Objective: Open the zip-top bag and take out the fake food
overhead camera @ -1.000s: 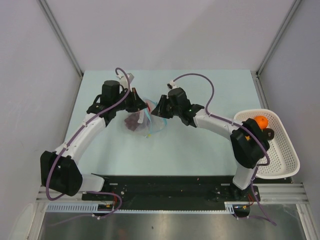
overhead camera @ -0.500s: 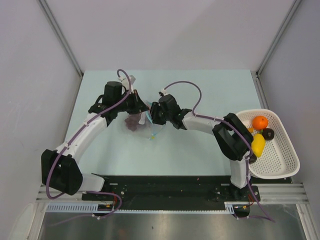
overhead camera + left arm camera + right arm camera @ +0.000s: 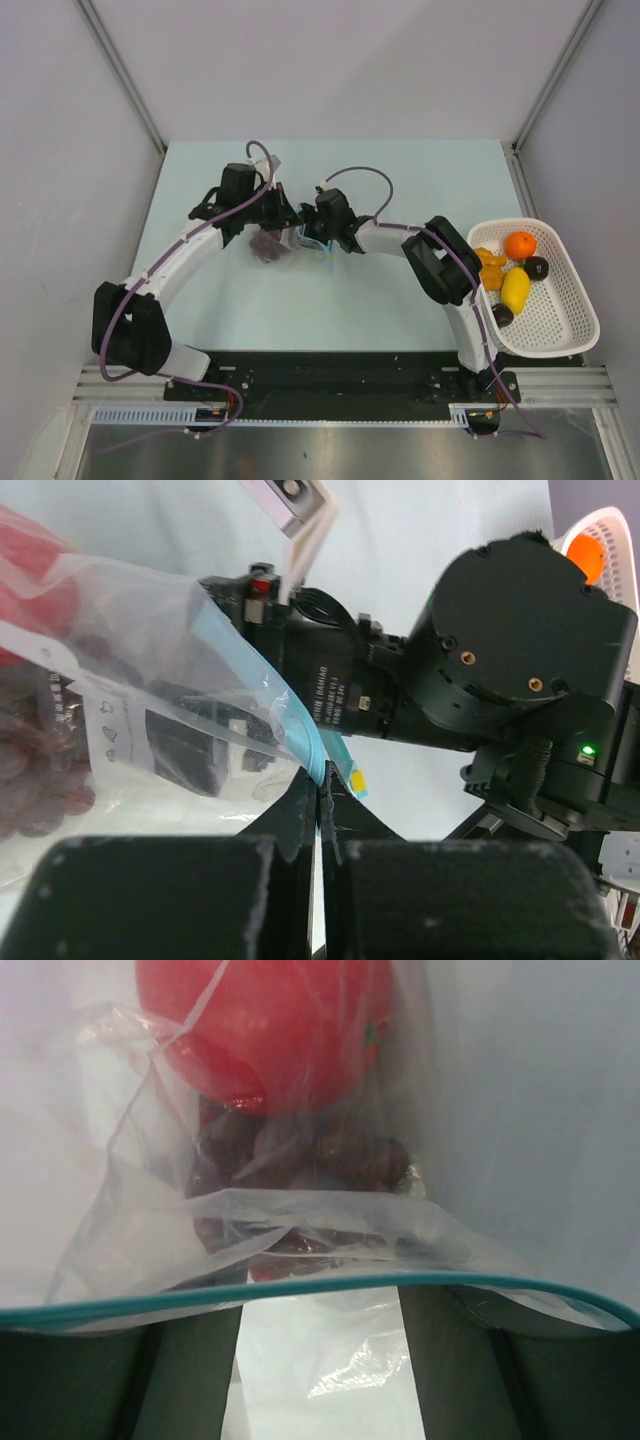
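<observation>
Bag: the zip-top bag (image 3: 292, 243) lies on the table (image 3: 400, 290) a little left of the middle, right between the two grippers.
Zip edge: the teal zip strip (image 3: 300, 1285) runs straight across the right wrist view, with the clear, crinkled plastic bunched beyond it.
In the bag: fake food (image 3: 290, 1150) shows through the plastic, a red ball (image 3: 265, 1020) with dark purple-brown pieces (image 3: 320, 1155) just beside it.
Left gripper: the left gripper (image 3: 320, 790) has its fingers pressed together, pinching the strip at the bag's edge.
Right gripper: the right gripper (image 3: 320, 1310) has its fingers apart at the bag's mouth, and the strip crosses both; I cannot tell whether they touch the plastic.
Basket: a white perforated basket (image 3: 560, 325) sits at the table's right edge, well apart from the bag.
In the basket: an orange ball (image 3: 519, 244), a yellow oblong (image 3: 515, 288), two dark pieces (image 3: 537, 266) and some small orange bits (image 3: 490, 265).
</observation>
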Controlling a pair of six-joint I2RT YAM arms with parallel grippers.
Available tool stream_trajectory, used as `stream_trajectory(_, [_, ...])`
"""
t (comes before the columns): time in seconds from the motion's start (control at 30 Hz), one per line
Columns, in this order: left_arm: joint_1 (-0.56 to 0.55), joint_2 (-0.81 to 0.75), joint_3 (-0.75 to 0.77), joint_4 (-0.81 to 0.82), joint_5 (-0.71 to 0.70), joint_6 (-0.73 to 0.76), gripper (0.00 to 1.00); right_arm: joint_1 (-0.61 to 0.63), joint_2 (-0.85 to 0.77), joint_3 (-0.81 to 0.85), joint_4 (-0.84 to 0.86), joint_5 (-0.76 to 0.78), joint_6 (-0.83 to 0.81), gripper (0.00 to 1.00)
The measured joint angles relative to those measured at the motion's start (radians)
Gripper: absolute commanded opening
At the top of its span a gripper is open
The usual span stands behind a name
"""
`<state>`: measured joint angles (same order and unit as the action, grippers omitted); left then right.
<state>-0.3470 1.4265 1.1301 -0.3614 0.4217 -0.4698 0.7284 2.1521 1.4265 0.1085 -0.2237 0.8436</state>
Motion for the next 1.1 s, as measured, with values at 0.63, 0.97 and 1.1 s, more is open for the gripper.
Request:
stream_trajectory(0.63, [-0.024, 0.01, -0.004, -0.011, -0.025, 0.0, 0.0, -0.004, 0.146, 0.122, 0.159, -0.1, 0.044, 0.37])
stream_trajectory(0.97, [-0.024, -0.018, -0.026, -0.015, -0.026, 0.0, 0.0, 0.002, 0.146, 0.122, 0.172, -0.107, 0.125, 0.16])
stream_trajectory(1.1, [-0.021, -0.041, -0.043, -0.015, -0.039, 0.0, 0.0, 0.001, 0.139, 0.122, 0.142, -0.107, 0.119, 0.11])
